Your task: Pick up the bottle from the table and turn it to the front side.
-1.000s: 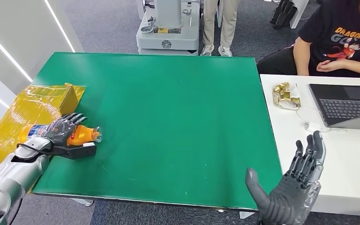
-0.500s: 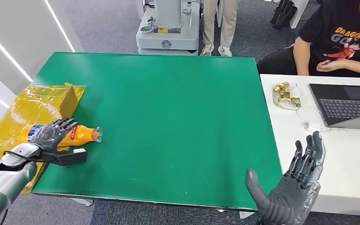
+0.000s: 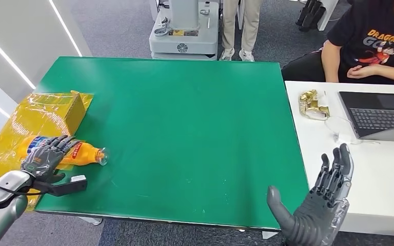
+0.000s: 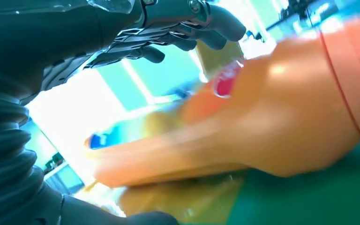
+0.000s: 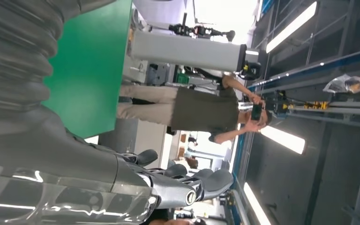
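Our left hand (image 3: 45, 158) lies over the bottle (image 3: 80, 152) at nine o'clock on the table (image 3: 195, 123), fingers loose, not gripping. It may roll away. Our right hand (image 3: 318, 205) waits wide open.

bottle (image 3: 79, 152): glossy orange plastic | surface (image 3: 184, 128): matt green, smooth | wrapping (image 3: 36, 115) beside bottle: shiny crinkled yellow film | left hand (image 3: 43, 159): dark matt plastic

Left hand (image 3: 45, 160) sits low at the frame's left, fingers (image 3: 61, 143) draped over something, thumb out sideways. Right hand (image 3: 318, 210) is up at lower right, open, fingers spread, holding nothing.
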Controlling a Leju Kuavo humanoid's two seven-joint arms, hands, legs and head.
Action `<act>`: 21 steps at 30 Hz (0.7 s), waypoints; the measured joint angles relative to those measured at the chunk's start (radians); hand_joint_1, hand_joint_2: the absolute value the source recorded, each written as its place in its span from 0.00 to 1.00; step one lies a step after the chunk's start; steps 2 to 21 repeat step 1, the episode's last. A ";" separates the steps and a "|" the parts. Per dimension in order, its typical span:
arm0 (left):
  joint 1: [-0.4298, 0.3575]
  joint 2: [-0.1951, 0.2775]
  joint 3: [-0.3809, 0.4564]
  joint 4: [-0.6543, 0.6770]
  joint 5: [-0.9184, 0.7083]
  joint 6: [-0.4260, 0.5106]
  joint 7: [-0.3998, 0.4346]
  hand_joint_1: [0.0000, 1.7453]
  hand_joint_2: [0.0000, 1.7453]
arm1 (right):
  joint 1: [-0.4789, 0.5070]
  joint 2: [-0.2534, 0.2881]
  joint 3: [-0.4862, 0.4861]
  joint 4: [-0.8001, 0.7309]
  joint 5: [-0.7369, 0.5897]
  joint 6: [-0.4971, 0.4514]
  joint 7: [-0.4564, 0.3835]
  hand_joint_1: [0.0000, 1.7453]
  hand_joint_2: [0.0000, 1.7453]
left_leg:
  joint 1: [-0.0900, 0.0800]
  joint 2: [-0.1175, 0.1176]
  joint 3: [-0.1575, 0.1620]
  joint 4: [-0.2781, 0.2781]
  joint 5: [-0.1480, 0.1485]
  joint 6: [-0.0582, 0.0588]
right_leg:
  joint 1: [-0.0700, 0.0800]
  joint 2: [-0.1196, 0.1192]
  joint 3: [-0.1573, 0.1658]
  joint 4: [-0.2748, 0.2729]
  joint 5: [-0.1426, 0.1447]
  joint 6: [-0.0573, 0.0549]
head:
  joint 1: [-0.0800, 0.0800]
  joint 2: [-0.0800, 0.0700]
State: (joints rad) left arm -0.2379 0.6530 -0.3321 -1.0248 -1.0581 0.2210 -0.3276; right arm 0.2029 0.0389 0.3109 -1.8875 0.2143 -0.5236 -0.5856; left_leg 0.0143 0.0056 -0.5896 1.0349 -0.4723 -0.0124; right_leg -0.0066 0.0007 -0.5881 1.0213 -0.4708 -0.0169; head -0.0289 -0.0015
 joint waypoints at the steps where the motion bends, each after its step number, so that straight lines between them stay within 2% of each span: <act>1: 0.004 0.002 0.005 -0.010 -0.001 0.000 0.000 0.00 1.00 | 0.001 0.000 0.000 0.000 0.000 -0.002 -0.001 0.00 1.00 | 0.000 0.000 0.000 0.000 0.000 0.000 | 0.000 0.000 0.000 0.000 0.000 0.000 | 0.000 0.000; 21: 0.004 0.002 0.005 -0.010 -0.001 0.000 0.000 0.00 1.00 | 0.001 0.000 0.000 0.000 0.000 -0.002 -0.001 0.00 1.00 | 0.000 0.000 0.000 0.000 0.000 0.000 | 0.000 0.000 0.000 0.000 0.000 0.000 | 0.000 0.000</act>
